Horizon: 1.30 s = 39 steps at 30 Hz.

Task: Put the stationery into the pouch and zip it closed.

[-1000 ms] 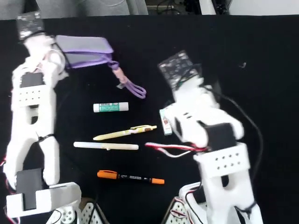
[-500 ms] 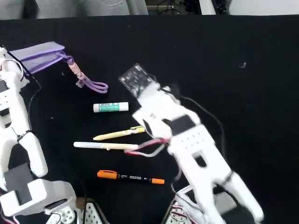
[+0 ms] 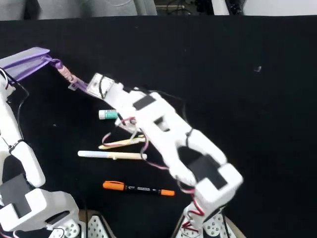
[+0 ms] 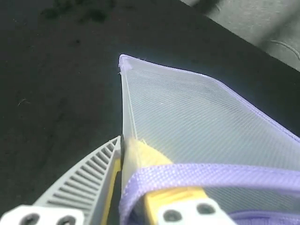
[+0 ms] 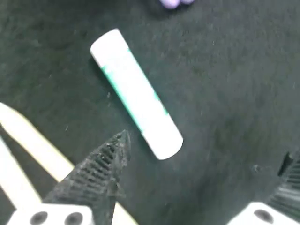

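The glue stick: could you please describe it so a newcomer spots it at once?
On the black table, look beyond the orange marker and two pale pens. The glue stick lies farthest, partly under the right arm: short, stubby, white with green.

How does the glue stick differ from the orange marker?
The glue stick is short, thick, white with a green band; the orange marker is long, thin, dark with orange ends. The glue stick lies at the right gripper's open jaws; the marker lies nearer the arm bases. Both lie flat on the table, outside the pouch.
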Motion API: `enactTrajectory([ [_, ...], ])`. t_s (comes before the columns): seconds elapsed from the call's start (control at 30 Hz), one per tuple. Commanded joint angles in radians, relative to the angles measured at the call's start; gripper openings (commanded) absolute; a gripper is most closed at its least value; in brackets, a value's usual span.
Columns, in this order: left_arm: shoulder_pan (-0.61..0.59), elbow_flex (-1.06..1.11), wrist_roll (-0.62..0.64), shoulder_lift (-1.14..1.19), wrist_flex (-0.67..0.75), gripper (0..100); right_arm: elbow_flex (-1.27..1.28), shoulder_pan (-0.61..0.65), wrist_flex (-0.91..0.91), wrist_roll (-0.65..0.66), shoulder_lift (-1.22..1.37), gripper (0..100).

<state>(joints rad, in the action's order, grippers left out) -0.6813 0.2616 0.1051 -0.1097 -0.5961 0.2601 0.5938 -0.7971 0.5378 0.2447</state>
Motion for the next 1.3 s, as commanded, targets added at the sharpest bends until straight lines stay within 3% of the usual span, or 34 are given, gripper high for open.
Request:
enactTrajectory([
  [0.0, -0.002, -0.068, 0.014, -0.011, 0.028, 3, -0.176, 0.031, -0.055, 0.066, 0.068, 47.0],
  [0.2, -0.008, -0.061, 0.014, -0.011, 0.029, 3, -0.427, 0.034, -0.150, 0.072, 0.265, 47.0],
  [0.63, -0.004, -0.059, 0.011, -0.011, 0.026, 3, -0.946, 0.052, -0.543, 0.072, 0.639, 46.6],
  [0.73, -0.004, -0.059, 0.014, -0.011, 0.026, 3, -1.047, 0.055, -0.606, 0.072, 0.696, 39.3],
  [1.0, 0.054, -0.062, 0.009, -0.011, 0.023, 3, -1.314, 0.051, -0.793, 0.064, 0.786, 4.3],
  [1.27, 0.110, -0.120, 0.008, -0.021, -0.061, 3, -1.584, 0.020, -0.944, -0.035, 0.808, 4.3],
])
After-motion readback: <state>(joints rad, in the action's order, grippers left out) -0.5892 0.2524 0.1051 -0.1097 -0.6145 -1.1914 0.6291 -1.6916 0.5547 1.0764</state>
